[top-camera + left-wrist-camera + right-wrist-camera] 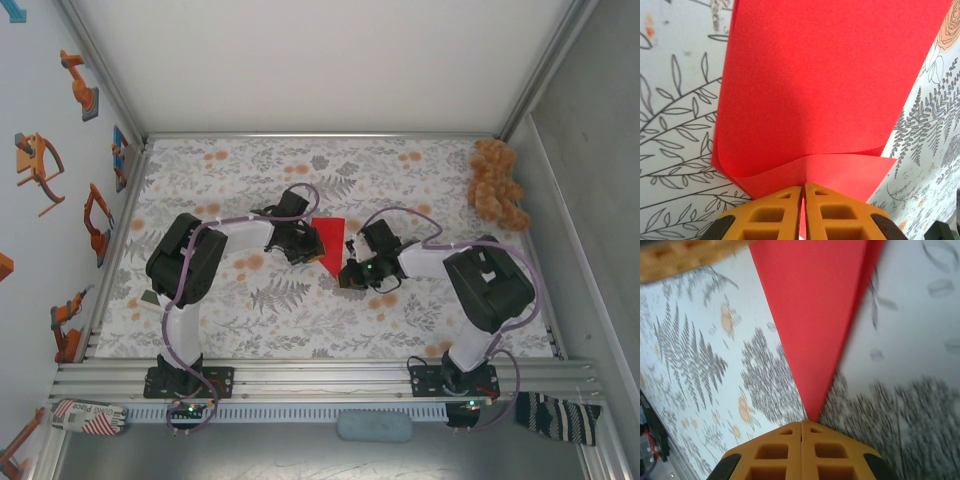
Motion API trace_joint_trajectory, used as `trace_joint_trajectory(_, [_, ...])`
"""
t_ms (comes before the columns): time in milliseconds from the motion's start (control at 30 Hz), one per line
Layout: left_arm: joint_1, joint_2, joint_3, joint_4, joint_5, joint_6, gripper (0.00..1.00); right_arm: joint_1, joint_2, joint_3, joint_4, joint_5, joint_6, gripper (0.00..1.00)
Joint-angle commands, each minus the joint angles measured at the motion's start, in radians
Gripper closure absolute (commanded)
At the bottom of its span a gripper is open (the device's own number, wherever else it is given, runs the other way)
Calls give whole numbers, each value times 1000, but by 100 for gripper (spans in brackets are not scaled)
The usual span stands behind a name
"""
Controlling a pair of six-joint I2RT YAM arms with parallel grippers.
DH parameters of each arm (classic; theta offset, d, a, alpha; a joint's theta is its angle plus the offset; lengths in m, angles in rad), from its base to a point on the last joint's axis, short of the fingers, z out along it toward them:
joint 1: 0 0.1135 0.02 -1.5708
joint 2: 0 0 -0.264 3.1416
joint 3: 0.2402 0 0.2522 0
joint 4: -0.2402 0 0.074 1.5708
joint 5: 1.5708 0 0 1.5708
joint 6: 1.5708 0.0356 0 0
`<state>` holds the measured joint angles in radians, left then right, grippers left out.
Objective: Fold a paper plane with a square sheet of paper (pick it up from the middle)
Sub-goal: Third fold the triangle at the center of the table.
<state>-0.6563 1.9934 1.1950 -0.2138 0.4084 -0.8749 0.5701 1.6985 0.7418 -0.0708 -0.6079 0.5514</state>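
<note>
Just one red sheet [331,238], one teddy bear [497,185]

Left arm [185,265]: your black, boxy motor housings are joined by white tubular links.
Right arm [485,285]: you get the same build, black housings on white links.
Base plates: yours are black, one under the left arm [185,380] and one under the right [450,380].
Lilac-grey cables: one loops along your left arm [215,225], one along your right [440,243].
Left gripper [802,187]: your fingers [775,215] are orange-yellow plastic with rectangular lattice cut-outs and black outer corners.
Right gripper [801,424]: identical orange-yellow lattice fingers [775,452], with black corners.
</note>
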Motion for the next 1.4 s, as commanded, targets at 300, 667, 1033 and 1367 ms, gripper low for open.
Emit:
trace_joint_trajectory(300, [7, 56, -3, -88, -49, 39, 87, 3, -147, 4, 55, 117, 62, 100])
trace_joint_trajectory(667, [4, 49, 9, -82, -28, 28, 87, 17, 68, 151, 76, 86, 102, 100])
trace_joint_trajectory(1033, [2, -10, 58, -78, -13, 91, 85, 26, 156, 165, -63, 167, 35, 100])
trace_joint_trajectory(1367, [-45, -38, 46, -62, -72, 153, 89, 25, 188, 178, -121, 212, 40, 100])
